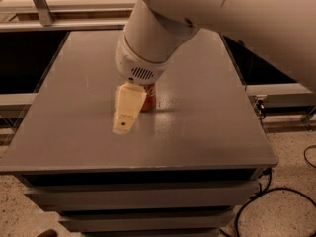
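Note:
A red soda can (149, 96) stands upright on the grey table (207, 117), mostly hidden behind my white arm; only its lower right part shows. My gripper (124, 121) hangs just in front of and to the left of the can, its cream-coloured finger pointing down at the tabletop. Nothing can be seen held in it. My thick white wrist sits directly over the can.
The table is a grey cabinet with drawers below its front edge. A metal rail (39, 4) and a light counter run along the back. Black cables (256, 201) lie on the speckled floor at the right.

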### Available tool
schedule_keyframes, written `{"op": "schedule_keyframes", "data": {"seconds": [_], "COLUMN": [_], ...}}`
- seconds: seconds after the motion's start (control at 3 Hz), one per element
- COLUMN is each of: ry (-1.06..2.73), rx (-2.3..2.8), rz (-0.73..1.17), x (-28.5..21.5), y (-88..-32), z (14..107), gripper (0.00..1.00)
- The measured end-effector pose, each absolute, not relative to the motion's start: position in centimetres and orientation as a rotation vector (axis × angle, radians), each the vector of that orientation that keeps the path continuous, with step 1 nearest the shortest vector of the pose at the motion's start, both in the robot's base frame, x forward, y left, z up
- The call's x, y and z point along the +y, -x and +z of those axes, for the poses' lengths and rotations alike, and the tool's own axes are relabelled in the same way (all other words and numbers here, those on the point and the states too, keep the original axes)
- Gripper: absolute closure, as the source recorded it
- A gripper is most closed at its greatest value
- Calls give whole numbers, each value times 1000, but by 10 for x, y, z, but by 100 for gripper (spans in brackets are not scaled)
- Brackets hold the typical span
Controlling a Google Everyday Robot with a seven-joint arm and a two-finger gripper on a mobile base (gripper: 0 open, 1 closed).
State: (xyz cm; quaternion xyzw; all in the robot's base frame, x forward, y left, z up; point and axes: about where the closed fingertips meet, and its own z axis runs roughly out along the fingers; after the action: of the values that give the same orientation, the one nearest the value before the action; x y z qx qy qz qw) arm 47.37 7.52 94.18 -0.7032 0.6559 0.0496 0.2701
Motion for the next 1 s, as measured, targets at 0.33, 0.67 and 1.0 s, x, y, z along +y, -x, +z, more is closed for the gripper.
{"op": "schedule_keyframes", "data": {"seconds": [0.33,0.67,1.0], "ry": [1873,1841,1817], "rx": [1786,1808,1813], "rz": [135,127,106], "x": [67,54,45], "y": [-468,-472,-487], "z": [940,940,948], "gripper": [0,0,0]}}
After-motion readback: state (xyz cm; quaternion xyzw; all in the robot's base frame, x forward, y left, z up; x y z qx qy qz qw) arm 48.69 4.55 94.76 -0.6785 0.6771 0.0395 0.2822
